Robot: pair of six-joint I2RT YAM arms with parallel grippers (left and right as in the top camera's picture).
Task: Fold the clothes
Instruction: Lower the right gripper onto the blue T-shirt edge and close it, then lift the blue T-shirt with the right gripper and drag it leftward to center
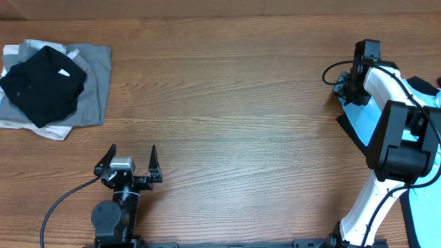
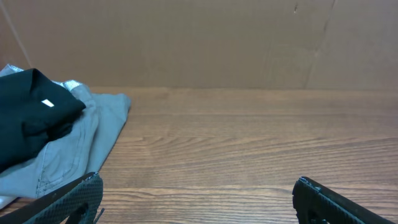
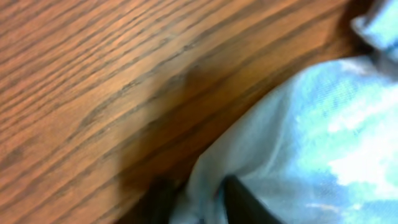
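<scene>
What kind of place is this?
Probably a robot test bench, not a home: two robot arms at a wooden table, a plain brown board behind it, and a pile of clothes, plus a light blue T-shirt between the right gripper's closing fingers.

Premises assessed as robotics lab or test bench, not home. Two robot arms noted, left arm [image 1: 114, 217] and right arm [image 1: 393, 138], mounted at near edge of wood-grain table [image 1: 241, 103]. Loose black cable [image 1: 69, 194] observed at left base. Plain brown board backdrop [image 2: 217, 43] seen behind table. Stacked garments [image 1: 52, 86] recorded at far left corner.
</scene>
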